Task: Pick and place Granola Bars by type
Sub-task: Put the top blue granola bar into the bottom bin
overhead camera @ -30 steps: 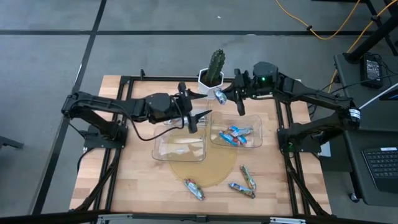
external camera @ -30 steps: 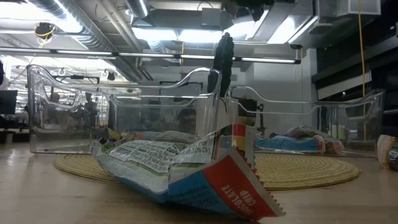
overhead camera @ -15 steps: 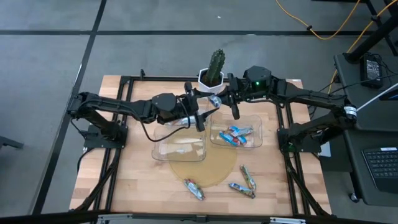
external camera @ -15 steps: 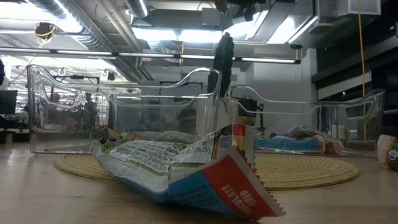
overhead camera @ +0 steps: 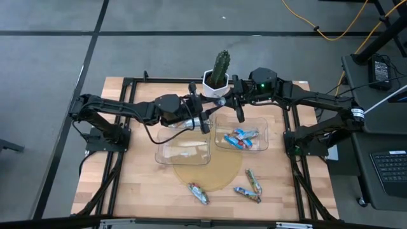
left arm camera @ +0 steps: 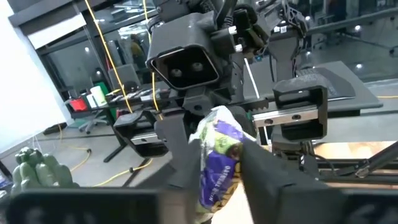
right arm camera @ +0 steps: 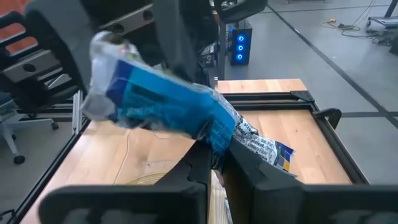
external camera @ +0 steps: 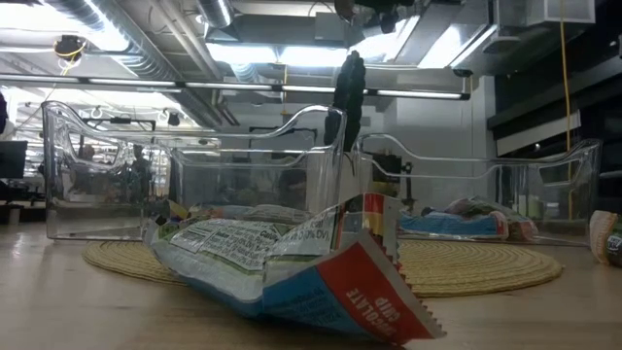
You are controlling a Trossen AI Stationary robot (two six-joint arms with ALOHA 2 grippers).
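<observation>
High view: two grippers meet over the far edge of the bins, a blue granola bar [overhead camera: 219, 101] between them.

Right gripper [right arm camera: 214, 163] has its fingers pinched tight on one end of the bar, high above the table beside the cactus pot [overhead camera: 215, 81]. Left gripper [left arm camera: 208, 168] has a finger on each side of the same bar; whether it grips cannot be told. Several bars [overhead camera: 240, 137] lie in the right clear bin [overhead camera: 263, 131]; the left clear bin [overhead camera: 163, 150] sits just beside it. Three more bars lie on the near table: one [overhead camera: 198, 193] left, two [overhead camera: 250, 186] right.
</observation>
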